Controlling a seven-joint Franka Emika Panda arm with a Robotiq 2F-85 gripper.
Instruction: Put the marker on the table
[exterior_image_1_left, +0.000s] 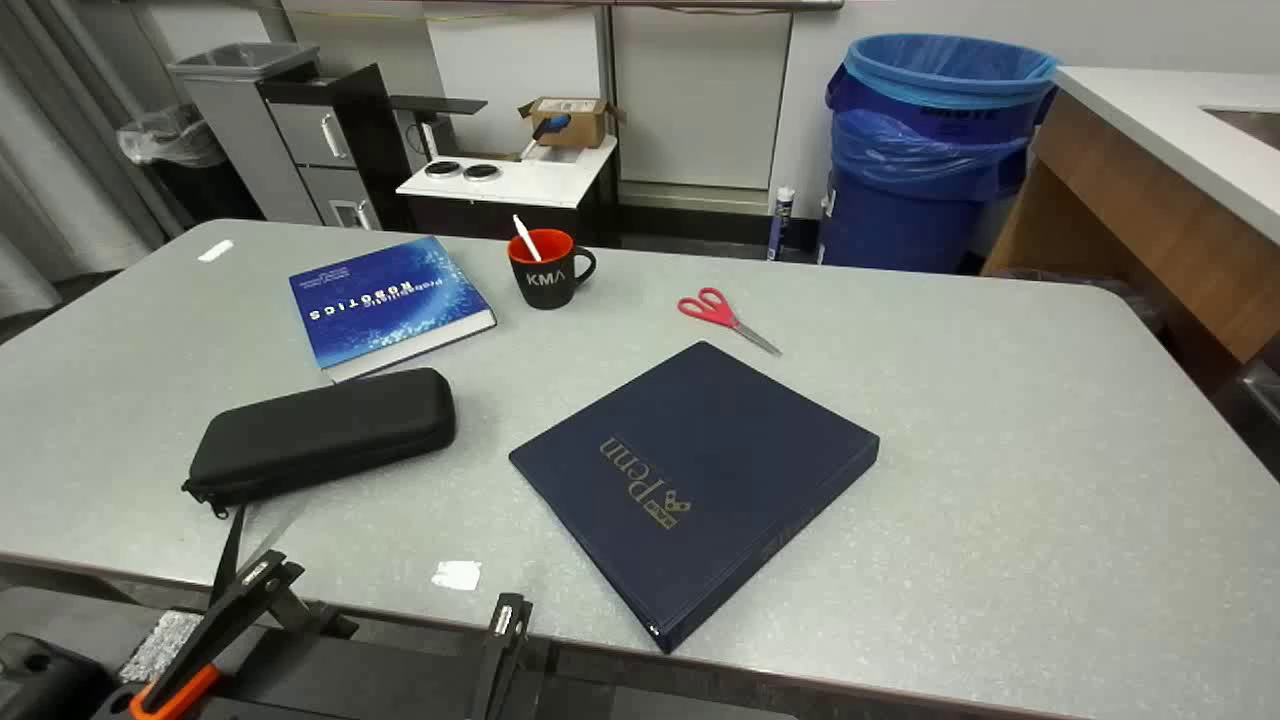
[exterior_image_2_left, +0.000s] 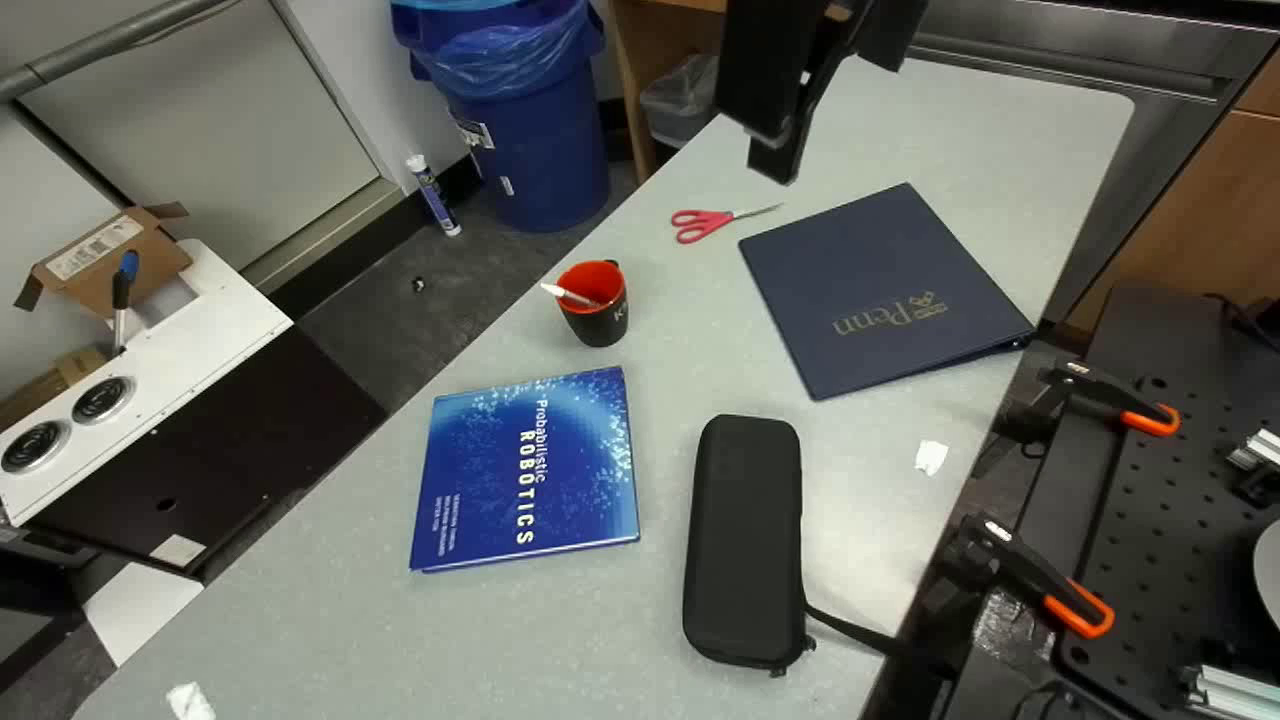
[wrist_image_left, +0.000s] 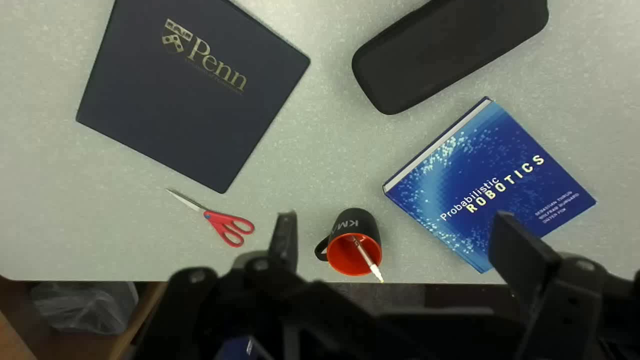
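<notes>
The room is looking like a robotics lab. A black perforated mounting board (exterior_image_2_left: 1150, 500) is lying beside the grey table (exterior_image_1_left: 1000, 450), and orange-handled clamps (exterior_image_2_left: 1080, 606) are sitting along the board's edge. On the table, a blue book (exterior_image_2_left: 525, 470) is showing the title "Probabilistic Robotics", and a navy binder (exterior_image_1_left: 690, 460) is displaying the Penn name and crest in gold. Farther back, a white-topped unit (exterior_image_1_left: 530, 188) is carrying two coil burners (exterior_image_1_left: 443, 169), and a large, lined blue bin (exterior_image_1_left: 900, 220) is standing near a pale-topped wooden counter (exterior_image_1_left: 1160, 195).

There's the marker (exterior_image_1_left: 527, 239), slim, whitish, tilted in the mug (exterior_image_1_left: 549, 282), poking past its rim; the light-grey table (exterior_image_1_left: 1000, 420) spreads beneath the mug.
</notes>
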